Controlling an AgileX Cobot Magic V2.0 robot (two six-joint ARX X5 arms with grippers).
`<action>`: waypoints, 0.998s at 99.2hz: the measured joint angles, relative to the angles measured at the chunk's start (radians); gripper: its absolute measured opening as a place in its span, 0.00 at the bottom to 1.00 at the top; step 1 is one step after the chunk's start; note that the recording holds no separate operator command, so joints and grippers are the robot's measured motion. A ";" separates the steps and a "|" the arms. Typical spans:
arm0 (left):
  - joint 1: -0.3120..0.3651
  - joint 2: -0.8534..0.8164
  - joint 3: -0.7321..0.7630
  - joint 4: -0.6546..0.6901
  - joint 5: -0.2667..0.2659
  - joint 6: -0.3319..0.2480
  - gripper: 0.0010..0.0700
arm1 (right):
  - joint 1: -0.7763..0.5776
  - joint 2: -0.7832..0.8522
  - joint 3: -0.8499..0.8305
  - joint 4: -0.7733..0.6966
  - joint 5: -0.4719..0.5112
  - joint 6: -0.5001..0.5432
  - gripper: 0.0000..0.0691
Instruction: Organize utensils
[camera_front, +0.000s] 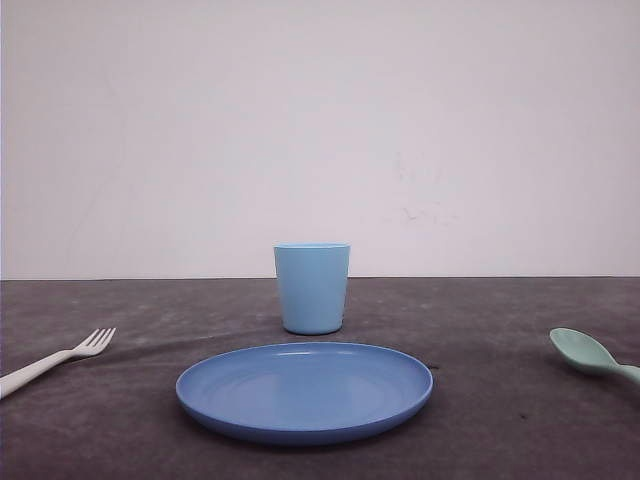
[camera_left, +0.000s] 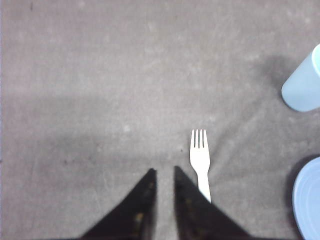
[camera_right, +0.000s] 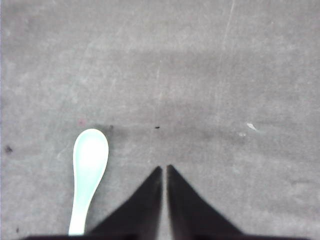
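Note:
A small white plastic fork (camera_front: 60, 360) lies on the dark table at the far left, tines pointing toward the middle. At the far right rests the mint-green spoon (camera_front: 590, 354), bowl up. In the left wrist view my left gripper (camera_left: 164, 171) hovers over bare table just beside the fork (camera_left: 200, 155); its fingers stand a narrow slit apart with nothing between them. My right gripper (camera_right: 163, 167) hangs over the table with the spoon (camera_right: 89, 170) off to one side; its fingertips nearly touch and hold nothing.
A light blue cup (camera_front: 312, 288) stands upright at the centre, with a round blue plate (camera_front: 305, 390) just in front of it. The cup (camera_left: 304, 82) and the plate rim (camera_left: 307, 197) show at the edge of the left wrist view. A white wall backs the table.

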 joint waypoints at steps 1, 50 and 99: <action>0.000 0.000 0.000 -0.001 0.000 0.000 0.15 | 0.000 0.000 0.000 0.000 0.000 0.000 0.20; -0.106 0.136 0.000 0.005 0.000 -0.030 0.80 | 0.000 0.000 0.000 -0.004 0.000 -0.011 0.98; -0.267 0.478 0.000 0.124 -0.083 -0.084 0.80 | 0.000 0.000 0.000 -0.005 0.000 -0.011 0.98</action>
